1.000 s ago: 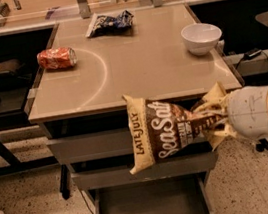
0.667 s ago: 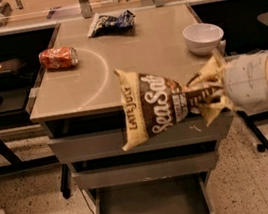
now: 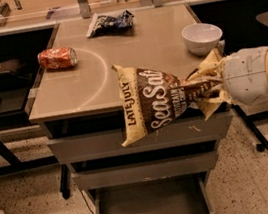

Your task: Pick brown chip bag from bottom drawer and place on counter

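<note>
Pick done, place pending.
I've got the gripper [image 3: 213,89] clamped on the brown chip bag [image 3: 158,102], airborne at the counter [image 3: 117,66] front edge, above the open bottom drawer [image 3: 153,212]; set-down on counter left.

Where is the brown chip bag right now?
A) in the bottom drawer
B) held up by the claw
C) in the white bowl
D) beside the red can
B: the claw grips the brown chip bag by its right end, at the front edge of the counter.

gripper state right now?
Gripper: shut on the crinkly dark brown chip bag, held aloft at the front edge of the beige counter.
</note>
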`<state>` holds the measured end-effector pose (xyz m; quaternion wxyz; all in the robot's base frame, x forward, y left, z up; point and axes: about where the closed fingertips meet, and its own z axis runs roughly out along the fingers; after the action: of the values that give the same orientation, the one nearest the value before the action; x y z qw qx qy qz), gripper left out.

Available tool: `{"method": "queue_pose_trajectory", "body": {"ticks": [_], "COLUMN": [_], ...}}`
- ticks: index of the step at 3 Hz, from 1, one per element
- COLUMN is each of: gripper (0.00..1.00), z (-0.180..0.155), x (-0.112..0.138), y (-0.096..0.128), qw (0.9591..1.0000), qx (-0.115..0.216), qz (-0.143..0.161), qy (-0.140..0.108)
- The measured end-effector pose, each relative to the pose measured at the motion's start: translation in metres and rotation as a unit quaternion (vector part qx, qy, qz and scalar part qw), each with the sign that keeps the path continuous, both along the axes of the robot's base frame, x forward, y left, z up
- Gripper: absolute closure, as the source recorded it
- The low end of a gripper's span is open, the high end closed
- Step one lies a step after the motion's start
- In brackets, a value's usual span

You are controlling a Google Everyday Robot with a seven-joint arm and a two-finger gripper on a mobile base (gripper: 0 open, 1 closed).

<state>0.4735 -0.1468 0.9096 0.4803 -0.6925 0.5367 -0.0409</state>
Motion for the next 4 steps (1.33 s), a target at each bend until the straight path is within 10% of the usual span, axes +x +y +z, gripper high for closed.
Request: {"method": "queue_pose_trajectory", "body": {"ticks": [2, 4], "gripper": [1.00, 1.00], "z": [-0.008, -0.010], "x": [0.102, 0.215], "y": [0.010, 0.043], "qw": [0.9991, 0.9952], "qx": [0.008, 0.096], "qz": [-0.032, -0.019], "qy": [-0.028, 0.006]}}
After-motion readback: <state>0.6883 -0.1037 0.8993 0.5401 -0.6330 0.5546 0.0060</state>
